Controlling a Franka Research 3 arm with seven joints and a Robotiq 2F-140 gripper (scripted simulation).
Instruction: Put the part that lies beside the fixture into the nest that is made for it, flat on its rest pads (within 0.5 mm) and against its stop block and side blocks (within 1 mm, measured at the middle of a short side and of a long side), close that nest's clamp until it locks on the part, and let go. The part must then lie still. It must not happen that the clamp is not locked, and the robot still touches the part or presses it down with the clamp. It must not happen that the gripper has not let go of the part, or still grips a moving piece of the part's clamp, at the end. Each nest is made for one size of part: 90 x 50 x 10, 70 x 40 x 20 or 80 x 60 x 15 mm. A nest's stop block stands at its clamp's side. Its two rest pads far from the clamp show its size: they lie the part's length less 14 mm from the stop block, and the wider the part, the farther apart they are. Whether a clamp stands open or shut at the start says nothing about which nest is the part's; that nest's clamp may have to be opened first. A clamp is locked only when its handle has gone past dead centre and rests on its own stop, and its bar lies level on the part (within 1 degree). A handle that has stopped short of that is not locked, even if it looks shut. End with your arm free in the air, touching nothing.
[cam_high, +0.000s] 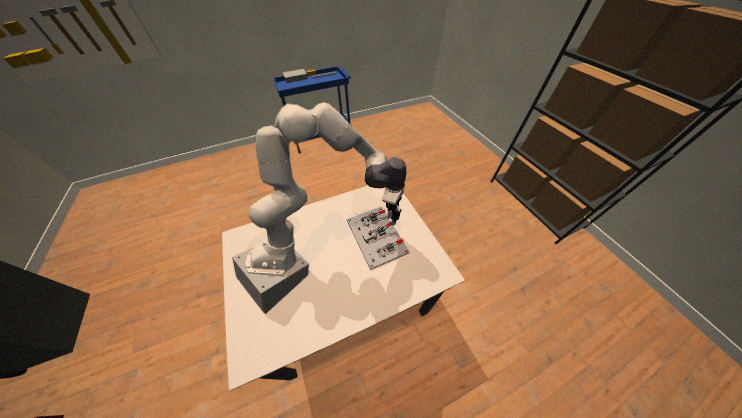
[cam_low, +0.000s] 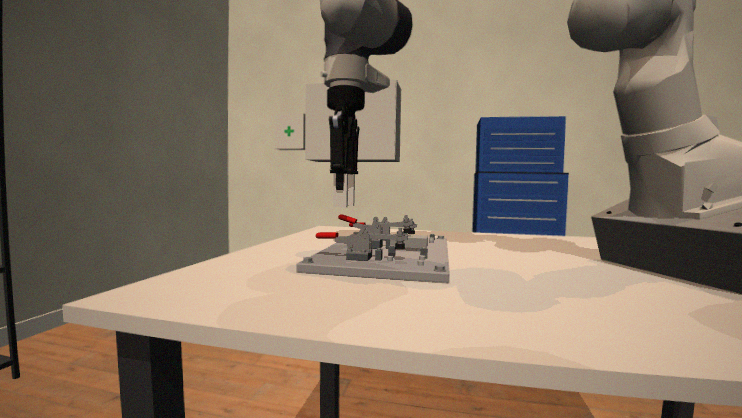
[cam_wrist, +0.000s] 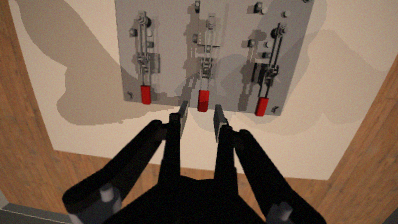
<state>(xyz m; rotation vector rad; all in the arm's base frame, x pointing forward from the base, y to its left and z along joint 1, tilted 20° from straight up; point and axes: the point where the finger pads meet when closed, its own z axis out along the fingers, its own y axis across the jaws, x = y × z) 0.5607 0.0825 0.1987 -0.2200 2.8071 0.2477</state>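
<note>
The grey fixture plate (cam_high: 367, 259) (cam_low: 332, 268) (cam_wrist: 170, 20) lies on the white table and carries three toggle clamps side by side. In the wrist view their red handles are the left one (cam_wrist: 145, 94), the middle one (cam_wrist: 202, 100) and the right one (cam_wrist: 261, 106). In the exterior view one handle (cam_low: 327, 234) lies level and another (cam_low: 350, 219) is tilted up. My gripper (cam_high: 394, 219) (cam_low: 345, 199) (cam_wrist: 201, 110) is partly open and empty. It hangs clear above the middle clamp's handle end. I see no loose part on the table beside the plate, and I cannot tell a part in the nests.
The robot's base block (cam_high: 270, 282) (cam_low: 669, 249) stands on the same table (cam_high: 332, 311) (cam_low: 415, 321). The table's edge runs close below the handles in the wrist view. A shelf rack (cam_high: 623, 129) and a blue cabinet (cam_low: 519, 176) stand off the table.
</note>
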